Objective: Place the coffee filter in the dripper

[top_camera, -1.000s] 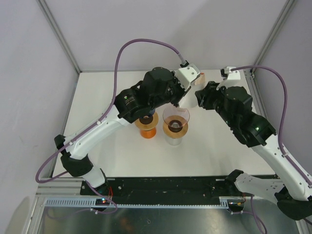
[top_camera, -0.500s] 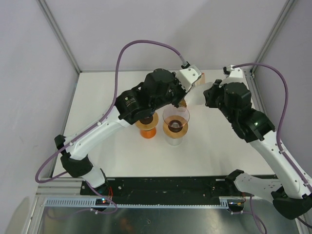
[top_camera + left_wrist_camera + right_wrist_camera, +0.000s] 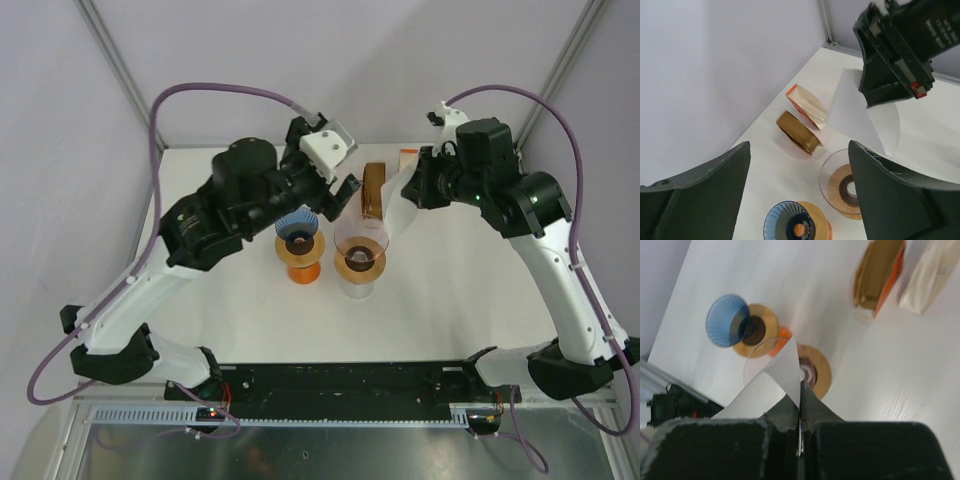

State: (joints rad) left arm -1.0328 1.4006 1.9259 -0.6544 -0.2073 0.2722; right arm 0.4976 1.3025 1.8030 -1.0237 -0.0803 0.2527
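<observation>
Above the clear glass dripper (image 3: 360, 240), I'm pinching the white paper coffee filter (image 3: 776, 374) in my right gripper (image 3: 800, 392); left gripper (image 3: 799, 170) gaping, empty. Limp paper risking catching the rim, crumpling.

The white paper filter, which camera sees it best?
The left wrist view: the paper filter hangs spread open under the right gripper. The right wrist view shows just a pinched part, and from the top it is pale and hard to pick out against the table.
</observation>
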